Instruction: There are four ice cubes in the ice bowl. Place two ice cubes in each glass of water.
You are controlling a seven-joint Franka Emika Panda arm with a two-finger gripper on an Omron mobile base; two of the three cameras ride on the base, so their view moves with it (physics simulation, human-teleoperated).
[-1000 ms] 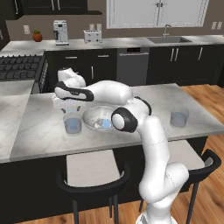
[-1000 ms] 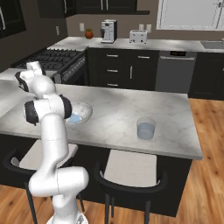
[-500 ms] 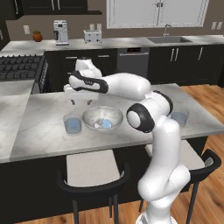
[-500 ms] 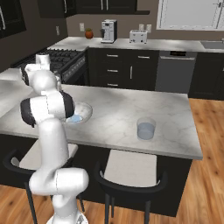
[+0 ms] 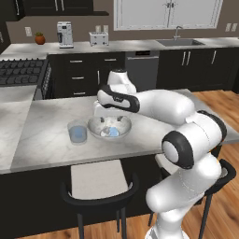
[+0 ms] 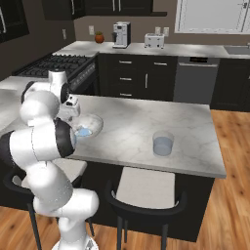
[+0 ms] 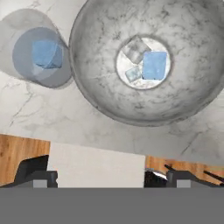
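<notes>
In the hand view the ice bowl (image 7: 100, 87) lies straight below, with three ice cubes (image 7: 154, 65) at its centre. One cube is clear blue and two are paler. Left of the bowl stands a glass of water (image 7: 26, 65) with one ice cube (image 7: 46, 53) in it. My gripper (image 7: 107, 177) is open and empty, its dark fingertips (image 7: 37, 175) wide apart. From the base it hovers (image 5: 103, 115) just above the bowl (image 5: 122, 132), next to the glass (image 5: 77, 132). The second glass (image 6: 163, 143) stands far along the counter, well right of the bowl (image 6: 93, 121) and gripper (image 6: 72, 113).
The marble island counter (image 6: 136, 122) carries the bowl and both glasses. Two dark stools (image 5: 98, 186) stand under its near edge. A stove (image 5: 21, 72) is at the far left. A coffee machine (image 5: 65, 34) and a toaster (image 5: 98, 38) sit on the back counter.
My hand has swung right, from above the left glass to above the ice bowl. The bowl and glasses have stayed in place.
</notes>
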